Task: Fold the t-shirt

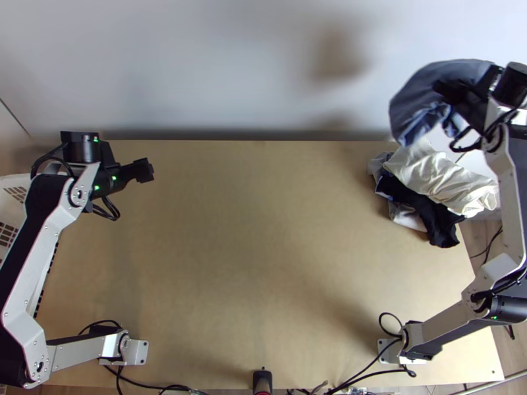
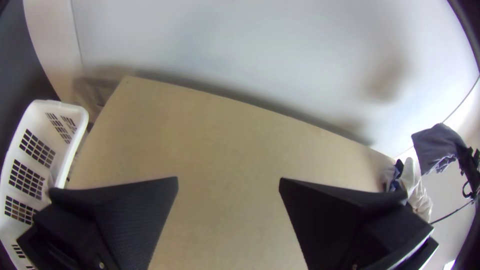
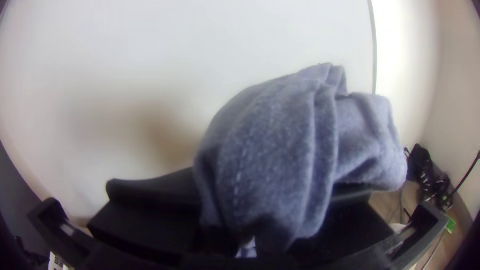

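Item, one blue-grey t-shirt (image 1: 410, 105): held aloft at the far right of the surface (image 1: 263, 230), by the pile of clothes, bunched, with folds draping over the right tool (image 1: 441, 87). Part gripped: cannot be told.

Item, right tool: black, raised, clamped on the t-shirt; in the right wrist view the cloth covers the middle of its fingers (image 3: 150, 192).

Item, left tool (image 1: 149, 170): black, above the far left part of the surface, holding nothing; in the left wrist view its two fingers (image 2: 135, 215) stand wide apart.

Item, one pile of clothes, loose and crumpled, at the surface's right edge, comprising a cream-white cloth (image 1: 448, 178) on top, a dark navy cloth (image 1: 428, 214) partly beneath it, and pale grey cloth (image 1: 403, 214) below.

Item, one white basket (image 2: 75, 111), with grid openings in its sides, beside the surface's left edge.

Item, one pale wall (image 1: 197, 66), behind the far edge.

Item, black cables (image 1: 375, 373), along the near edge, by the right arm's base.
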`<state>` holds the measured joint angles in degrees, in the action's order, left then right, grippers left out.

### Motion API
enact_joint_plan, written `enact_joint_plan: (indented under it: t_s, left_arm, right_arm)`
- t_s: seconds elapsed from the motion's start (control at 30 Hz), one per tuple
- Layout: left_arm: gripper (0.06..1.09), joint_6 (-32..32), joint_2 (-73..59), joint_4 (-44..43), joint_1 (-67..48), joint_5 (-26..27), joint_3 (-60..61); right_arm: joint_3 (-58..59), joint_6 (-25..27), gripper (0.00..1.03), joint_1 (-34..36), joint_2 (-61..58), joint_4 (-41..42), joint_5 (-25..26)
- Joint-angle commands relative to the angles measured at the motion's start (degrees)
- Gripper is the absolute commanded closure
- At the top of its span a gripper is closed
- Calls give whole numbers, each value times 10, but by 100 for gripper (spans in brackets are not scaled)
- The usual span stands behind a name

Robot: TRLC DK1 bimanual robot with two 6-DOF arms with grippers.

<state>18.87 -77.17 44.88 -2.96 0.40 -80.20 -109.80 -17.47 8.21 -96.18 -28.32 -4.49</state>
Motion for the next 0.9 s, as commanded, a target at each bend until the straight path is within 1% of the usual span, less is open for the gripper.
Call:
enact_joint_plan:
  t_s: [0.0, 0.27, 0.5, 0.77, 0.87]
  left_arm:
    - [10, 2, 0, -1, -14, -1, 7]
    - [10, 8, -1, -1, -25, -1, 8]
    - [10, 8, 0, -1, -26, -1, 11]
    - [10, 9, 1, -3, -26, -1, 35]
    - [10, 9, 1, -6, -26, -1, 38]
  right_arm:
    - [12, 12, 100, 48, 17, -40, -3]
    - [82, 15, 100, 66, 38, -39, -3]
    - [120, 12, 100, 58, 45, -25, -4]
    - [156, 17, 100, 48, 11, 22, -3]
    - [200, 56, 100, 48, -3, 88, -3]
